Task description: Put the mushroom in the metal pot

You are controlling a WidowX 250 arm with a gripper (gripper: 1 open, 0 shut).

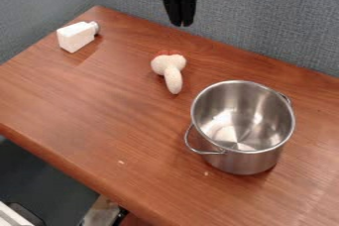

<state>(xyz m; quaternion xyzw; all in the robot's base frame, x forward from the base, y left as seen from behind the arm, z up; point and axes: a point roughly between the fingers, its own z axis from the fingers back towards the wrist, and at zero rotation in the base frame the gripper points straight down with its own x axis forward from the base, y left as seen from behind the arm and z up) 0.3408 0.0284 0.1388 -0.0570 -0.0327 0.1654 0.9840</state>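
The mushroom (169,71) lies on its side on the brown wooden table, cream stem pointing toward the pot and a bit of orange cap at its far end. The metal pot (241,126), shiny and upright with its thin handle down, stands just right of and nearer than the mushroom. My gripper (179,18) hangs high above the table's far edge, pointing down, well above and behind the mushroom. Its dark fingers look close together with nothing between them; no gap shows clearly.
A white rectangular block (77,37) lies near the table's far left corner. The table's front edge (79,166) runs diagonally across the lower left, with a drop beyond it. A grey wall stands behind.
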